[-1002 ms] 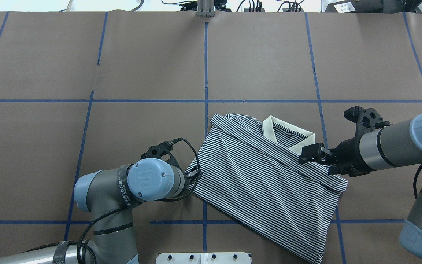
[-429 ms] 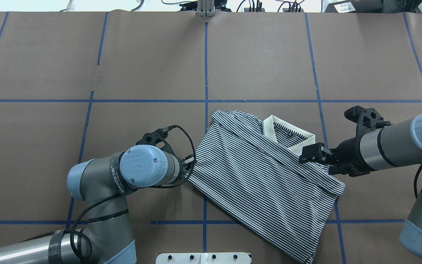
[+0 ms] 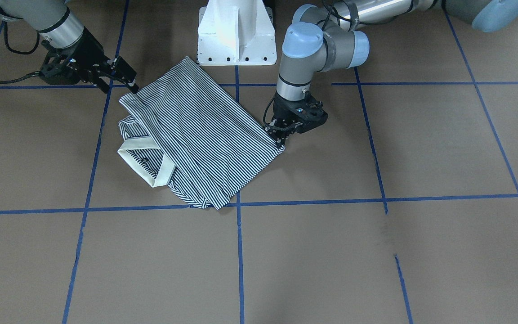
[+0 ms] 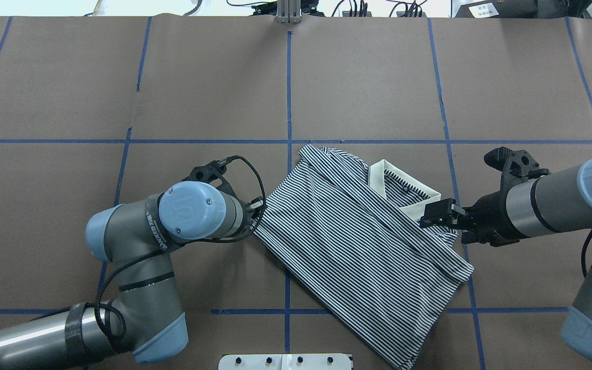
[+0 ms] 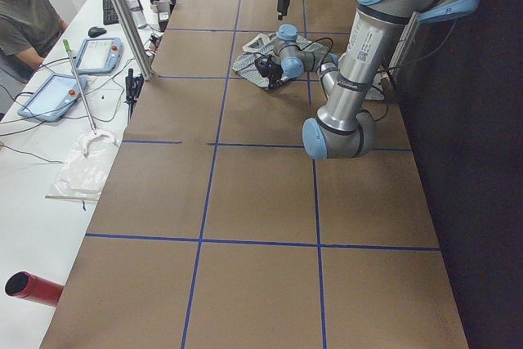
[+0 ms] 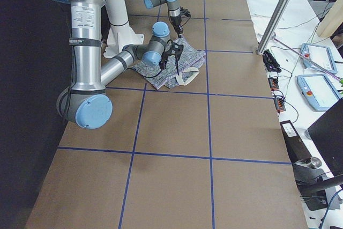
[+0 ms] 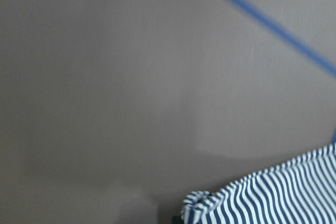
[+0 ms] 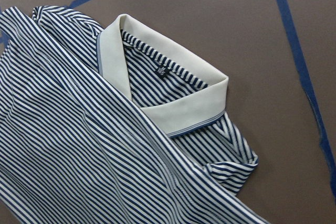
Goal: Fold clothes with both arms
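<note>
Striped polo shirt point(image 4: 357, 246) lies folded flat on the brown paper-covered table point(image 4: 198, 92), set on a diagonal, mostly just right of the centre blue tape line point(image 4: 289, 103) in the overhead view, its near corner close to the white pedestal base point(image 3: 236, 31)

Cream collar point(image 8: 184, 114) sits at the far right part of the shirt, open side up, with a folded striped layer overlapping its left half

Left gripper point(image 3: 280, 137) is down at table level on the shirt's left corner, pointing straight down from its wrist; the wrist joint hides most of it from overhead. The left wrist view shows a bunched bit of striped fabric right at the lower edge, so the fingers look pinched together on that corner

Right gripper point(image 4: 429, 216) hovers well above the table at the right, pointing steeply down, its tips over the shirt edge just beside the collar. Its fingers look spread apart with no cloth between them; the right wrist view looks straight down on collar and stripes with no fingers in frame. Neither tip touches the fabric

Both arms are well apart, one at each end of the shirt
</note>
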Robot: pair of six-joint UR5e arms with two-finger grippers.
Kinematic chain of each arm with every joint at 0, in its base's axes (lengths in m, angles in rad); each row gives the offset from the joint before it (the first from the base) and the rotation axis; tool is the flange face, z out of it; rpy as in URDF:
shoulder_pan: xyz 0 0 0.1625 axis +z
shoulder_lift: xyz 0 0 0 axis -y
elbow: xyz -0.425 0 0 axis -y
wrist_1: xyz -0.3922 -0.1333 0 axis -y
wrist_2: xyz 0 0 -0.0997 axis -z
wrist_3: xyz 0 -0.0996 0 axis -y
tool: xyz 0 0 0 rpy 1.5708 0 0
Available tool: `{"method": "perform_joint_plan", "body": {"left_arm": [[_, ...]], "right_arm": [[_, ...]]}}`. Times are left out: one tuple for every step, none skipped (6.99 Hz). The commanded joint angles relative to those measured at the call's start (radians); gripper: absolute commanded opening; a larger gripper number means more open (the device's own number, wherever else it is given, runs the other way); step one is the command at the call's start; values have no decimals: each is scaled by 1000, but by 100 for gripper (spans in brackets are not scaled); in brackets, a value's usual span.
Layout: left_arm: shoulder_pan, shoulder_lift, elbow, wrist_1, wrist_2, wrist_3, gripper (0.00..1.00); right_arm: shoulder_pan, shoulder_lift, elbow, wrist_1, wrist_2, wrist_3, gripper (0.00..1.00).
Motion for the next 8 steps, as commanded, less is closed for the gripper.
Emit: {"method": "perform_joint_plan", "body": {"left_arm": [[-141, -76, 248, -175, 0, 147, 0], [-178, -174, 394, -244, 0, 180, 0], [-192, -229, 473, -313, 3, 223, 0], [-192, -241, 518, -455, 70, 247, 0], [-191, -256, 573, -491, 81, 249, 0], [-191, -256, 587, -492, 89, 260, 92], [-191, -259, 595, -493, 134, 298, 100], [-205, -259, 591, -495, 127, 353, 100]], "right_arm": [[6, 6, -1, 0, -3, 0, 100], [8, 6, -1, 0, -5, 0, 100], [9, 11, -1, 0, -8, 0, 100], [14, 43, -8, -5, -6, 0, 100], [12, 48, -17, -5, -11, 0, 100], [14, 49, -25, -6, -14, 0, 100], [14, 58, -31, -6, -56, -2, 100], [14, 93, -53, -12, -83, -3, 100]]}}
